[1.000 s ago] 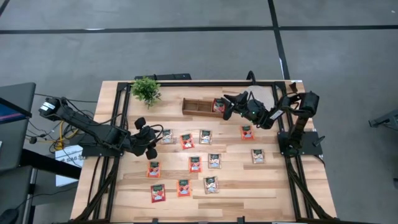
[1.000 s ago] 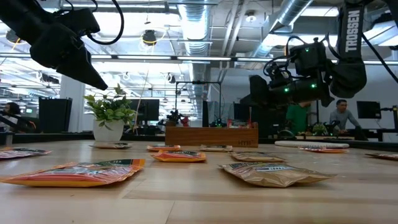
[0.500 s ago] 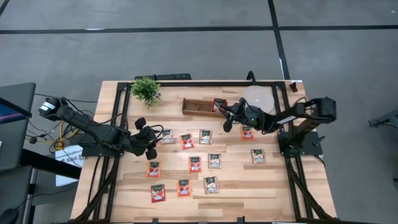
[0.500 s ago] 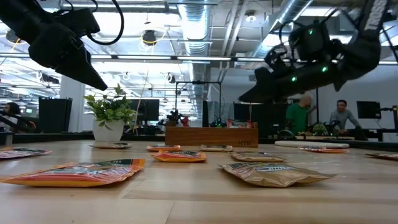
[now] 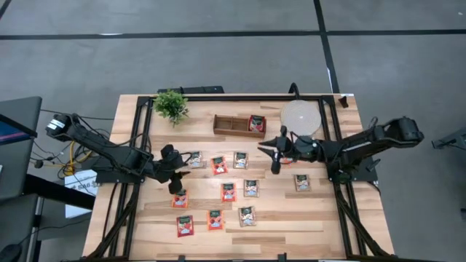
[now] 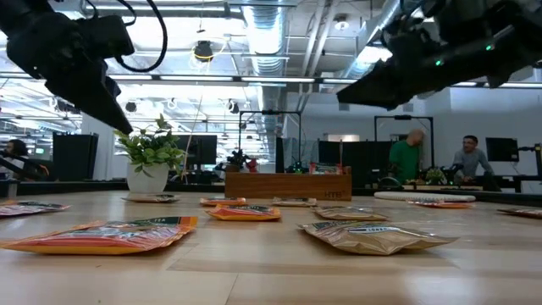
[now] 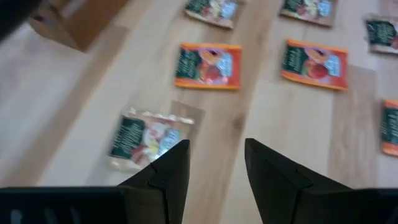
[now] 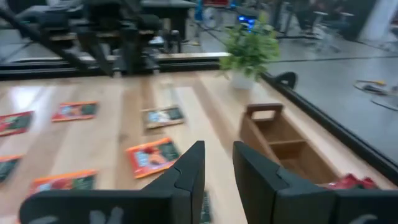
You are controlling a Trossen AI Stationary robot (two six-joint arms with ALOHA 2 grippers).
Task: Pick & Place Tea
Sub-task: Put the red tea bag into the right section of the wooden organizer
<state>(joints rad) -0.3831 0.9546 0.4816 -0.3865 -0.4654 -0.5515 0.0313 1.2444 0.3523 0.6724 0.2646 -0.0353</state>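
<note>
Small flat square tea sachets, red-orange and pale grey-white, lie scattered across the pale wooden counter; one red sachet sits in the end compartment of the brown wooden tray. The left claw hangs released and empty beside a pale sachet. The right claw hovers above the sachets, fingers slightly parted, gripping nothing.

One camera looks straight down over the whole table; another sits at tabletop level, facing the room. Both wrist cameras look closely along the tabletop, sharing the wooden tray.
</note>
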